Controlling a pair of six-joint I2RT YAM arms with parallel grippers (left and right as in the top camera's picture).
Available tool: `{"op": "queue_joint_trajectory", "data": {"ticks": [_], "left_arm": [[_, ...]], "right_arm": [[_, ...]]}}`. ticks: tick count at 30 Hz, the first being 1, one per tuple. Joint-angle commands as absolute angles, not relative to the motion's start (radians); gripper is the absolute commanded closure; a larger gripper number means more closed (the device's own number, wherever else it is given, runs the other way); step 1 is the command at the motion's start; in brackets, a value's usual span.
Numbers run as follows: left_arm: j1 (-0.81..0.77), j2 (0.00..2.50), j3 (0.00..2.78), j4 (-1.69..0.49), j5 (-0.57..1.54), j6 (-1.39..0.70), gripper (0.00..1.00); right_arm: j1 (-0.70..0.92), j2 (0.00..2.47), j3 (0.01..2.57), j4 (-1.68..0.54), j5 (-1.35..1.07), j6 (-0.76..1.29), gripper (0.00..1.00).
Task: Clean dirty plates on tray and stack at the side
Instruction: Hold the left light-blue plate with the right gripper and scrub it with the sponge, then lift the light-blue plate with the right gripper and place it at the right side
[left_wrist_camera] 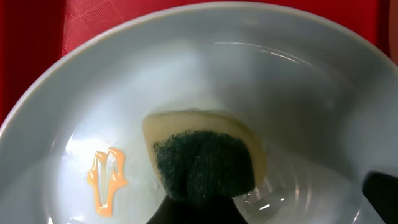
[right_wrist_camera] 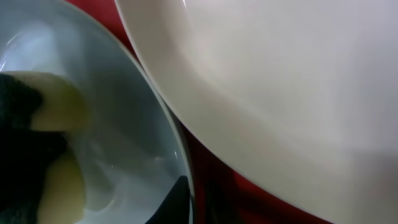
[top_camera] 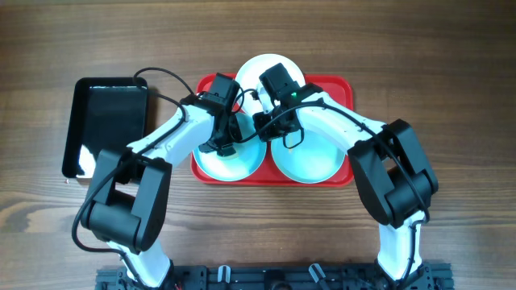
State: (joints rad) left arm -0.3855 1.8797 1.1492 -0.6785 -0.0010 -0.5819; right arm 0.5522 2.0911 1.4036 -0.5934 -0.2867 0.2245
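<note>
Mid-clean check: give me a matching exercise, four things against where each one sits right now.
1 sponge
2 white plate
3 black tray
4 orange smear

A on the table, left of the red tray
B streaked on the turquoise plate
C at the red tray's far edge
D pressed onto the turquoise plate, green side up

Pairs: 1-D, 2-C, 3-A, 4-B

The overhead camera is looking straight down on the table [top_camera: 451, 64] from high up, taking in the red tray [top_camera: 343, 84]. The left wrist camera is hanging very near above the left turquoise plate [left_wrist_camera: 205, 74], facing down into it. The right wrist camera is looking from very near across the white plate [right_wrist_camera: 280, 93]. Both wrist views are sharing the sponge [left_wrist_camera: 205, 162] and this turquoise plate.
</note>
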Motion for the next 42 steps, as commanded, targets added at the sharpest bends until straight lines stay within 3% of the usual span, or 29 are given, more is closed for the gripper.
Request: {"op": "queue_joint_trajectory", "data": {"ticks": [1, 9, 17, 19, 22, 23, 27, 31, 35, 37, 42], "left_arm": [[-0.331, 1.927, 1.131, -0.673, -0.004, -0.585, 0.96], [-0.322, 1.929, 0.969, -0.541, 0.002, -0.584, 0.96], [-0.322, 1.87, 1.024, -0.78, -0.42, -0.584, 0.96], [-0.322, 1.816, 1.04, -0.746, -0.298, -0.584, 0.96], [-0.325, 1.825, 1.033, -0.595, 0.163, -0.555, 0.96], [-0.331, 1.837, 1.027, -0.565, 0.219, -0.554, 0.96], [-0.365, 1.882, 1.019, -0.542, 0.22, -0.511, 0.96], [-0.328, 1.877, 1.019, -0.67, -0.124, -0.537, 0.96], [-0.239, 1.8, 1.026, -0.732, -0.192, -0.54, 0.96], [-0.191, 1.701, 1.035, -0.739, -0.176, -0.54, 0.96], [-0.023, 1.337, 1.034, -0.72, 0.176, -0.54, 0.96]], "right_arm": [[0.551, 2.108, 1.425, -0.59, -0.289, 0.24, 0.89], [0.551, 2.108, 1.425, -0.586, -0.289, 0.239, 0.89], [0.551, 2.108, 1.425, -0.587, -0.289, 0.239, 0.89], [0.551, 2.108, 1.425, -0.583, -0.289, 0.241, 0.89], [0.551, 2.108, 1.425, -0.584, -0.289, 0.247, 0.89], [0.551, 2.108, 1.425, -0.585, -0.29, 0.247, 0.89], [0.551, 2.108, 1.425, -0.587, -0.29, 0.247, 0.91], [0.551, 2.107, 1.425, -0.59, -0.313, 0.262, 0.95], [0.551, 2.102, 1.429, -0.597, -0.313, 0.262, 0.96], [0.551, 2.085, 1.43, -0.598, -0.313, 0.262, 0.95], [0.551, 1.951, 1.441, -0.601, -0.335, 0.208, 0.96]]}}
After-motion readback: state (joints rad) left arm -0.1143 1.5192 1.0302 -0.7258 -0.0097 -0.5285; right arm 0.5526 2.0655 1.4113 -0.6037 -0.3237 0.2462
